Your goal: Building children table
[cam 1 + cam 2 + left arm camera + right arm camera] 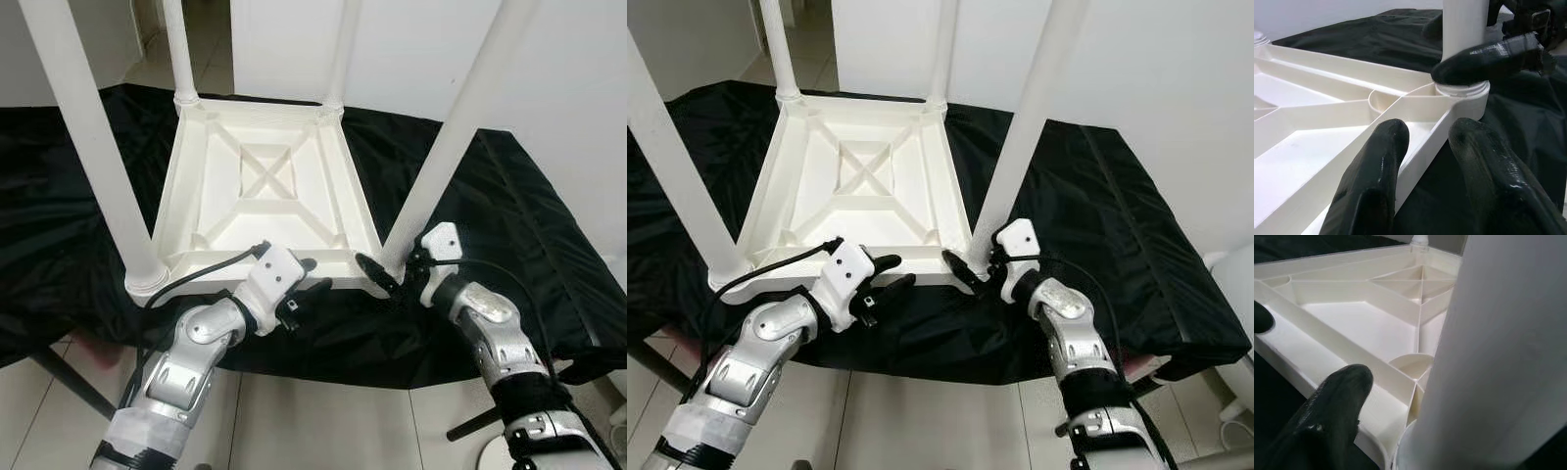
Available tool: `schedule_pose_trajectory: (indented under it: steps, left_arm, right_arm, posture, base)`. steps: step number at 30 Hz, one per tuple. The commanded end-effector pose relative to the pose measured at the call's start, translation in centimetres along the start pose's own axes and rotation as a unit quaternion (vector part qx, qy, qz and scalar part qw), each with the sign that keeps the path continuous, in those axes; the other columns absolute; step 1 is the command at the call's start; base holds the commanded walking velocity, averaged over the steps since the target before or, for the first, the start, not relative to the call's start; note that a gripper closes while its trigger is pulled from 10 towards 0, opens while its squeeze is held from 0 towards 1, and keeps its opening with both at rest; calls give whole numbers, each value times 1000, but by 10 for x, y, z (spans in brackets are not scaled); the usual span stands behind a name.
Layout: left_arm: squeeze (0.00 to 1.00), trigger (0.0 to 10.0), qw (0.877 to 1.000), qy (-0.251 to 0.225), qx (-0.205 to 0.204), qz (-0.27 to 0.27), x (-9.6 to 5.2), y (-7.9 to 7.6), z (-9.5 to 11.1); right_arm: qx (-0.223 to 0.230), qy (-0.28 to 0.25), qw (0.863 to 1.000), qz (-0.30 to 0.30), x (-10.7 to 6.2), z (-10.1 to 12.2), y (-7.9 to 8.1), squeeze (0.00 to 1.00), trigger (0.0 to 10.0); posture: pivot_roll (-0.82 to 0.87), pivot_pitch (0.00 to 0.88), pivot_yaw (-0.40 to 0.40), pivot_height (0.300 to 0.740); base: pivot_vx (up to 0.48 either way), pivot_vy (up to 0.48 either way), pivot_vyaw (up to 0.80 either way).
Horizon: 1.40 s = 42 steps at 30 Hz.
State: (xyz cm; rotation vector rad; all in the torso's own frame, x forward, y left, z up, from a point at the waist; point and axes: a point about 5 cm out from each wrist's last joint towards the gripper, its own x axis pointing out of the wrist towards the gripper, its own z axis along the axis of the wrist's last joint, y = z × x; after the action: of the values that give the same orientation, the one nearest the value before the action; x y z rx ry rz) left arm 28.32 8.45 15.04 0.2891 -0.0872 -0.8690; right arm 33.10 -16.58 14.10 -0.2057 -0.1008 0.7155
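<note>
A white children's table lies upside down on a black cloth, with all its legs standing up. My left gripper is at the near rim, open, one finger inside the rim wall and one outside. My right gripper is at the foot of the near right leg, open around it just above the collar. One right finger crosses the front of that leg; the other is mostly hidden behind it. The right wrist view looks past a finger at the leg and the ribbed underside.
The black cloth covers a low platform and hangs over its near edge. The near left leg and two far legs rise around the work area. Tiled floor lies below; a dark support bar crosses at lower left.
</note>
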Motion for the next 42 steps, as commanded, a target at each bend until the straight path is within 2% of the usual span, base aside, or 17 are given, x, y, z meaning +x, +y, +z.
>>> schedule_pose_trajectory:
  steps: [1,2,3,4,15,17,18,24,29,31,33,35,37,38,39,41,42]
  left_arm:
    - [0,10000,1000,7,1,13,0,-2,-1]
    - [0,10000,1000,6,3,14,0,-1,0]
    - [0,10000,1000,6,3,14,0,-1,0]
    - [0,10000,1000,6,2,16,-1,-1,0]
    - [0,10000,1000,7,2,16,-1,-2,-1]
    - [0,10000,1000,6,2,20,-1,0,0]
    - [0,10000,1000,6,2,24,-2,2,1]
    - [0,10000,1000,8,3,25,-4,3,0]
    - [0,10000,1000,9,3,23,-4,2,0]
    - [0,10000,1000,9,4,23,-4,3,0]
    - [0,10000,1000,9,6,23,-2,5,0]
    - [0,10000,1000,9,6,23,-2,5,0]
    - [0,10000,1000,7,7,21,-2,6,1]
    - [0,10000,1000,7,7,21,-2,6,1]
    - [0,10000,1000,7,7,21,-1,7,0]
    - [0,10000,1000,7,7,21,-1,7,0]
    - [0,10000,1000,7,9,21,0,8,1]
  right_arm:
    - [-5,13,1000,9,-2,-4,-2,0,4784]
    - [-5,18,1000,12,-2,-5,-3,0,2196]
    - [-5,18,1000,12,-2,-5,-3,0,2196]
    - [-4,21,1000,15,-2,-7,-3,0,0]
    - [31,17,999,17,-11,-19,2,0,0]
    - [41,11,999,13,-11,-20,5,0,431]
    - [52,5,998,18,-11,-19,11,0,10000]
    - [70,-28,997,-14,-4,-12,33,0,10000]
    - [75,-35,996,-30,-4,-10,34,0,10000]
    - [84,-43,994,-50,-4,-7,35,0,10000]
    - [90,-45,988,-120,-4,-7,31,0,10000]
    - [90,-45,988,-120,-4,-7,31,0,10000]
    - [98,-21,973,-207,-4,-11,30,0,10000]
    - [98,-21,973,-207,-4,-11,30,0,10000]
    - [106,-5,963,-248,-4,-14,32,0,10000]
    - [106,-5,963,-248,-4,-14,32,0,10000]
    - [112,12,950,-290,-3,-17,35,0,10000]
  posture:
    - [114,43,-111,740]
    - [115,45,-112,740]
    - [115,45,-112,740]
    - [116,46,-112,740]
    - [111,48,-111,740]
    - [112,49,-109,740]
    - [112,50,-107,740]
    - [104,52,-96,740]
    - [104,52,-96,740]
    - [99,50,-88,740]
    - [90,46,-84,740]
    - [90,46,-84,740]
    - [86,38,-78,740]
    - [86,38,-78,740]
    - [82,35,-76,740]
    - [82,35,-76,740]
    - [85,32,-78,740]
  base:
    - [0,0,0]
    - [0,0,0]
    - [0,0,0]
    - [0,0,0]
    - [0,0,0]
    - [0,0,0]
    - [0,0,0]
    - [0,0,0]
    - [0,0,0]
    - [0,0,0]
    - [0,0,0]
    - [0,0,0]
    - [0,0,0]
    - [0,0,0]
    - [0,0,0]
    - [0,0,0]
    - [0,0,0]
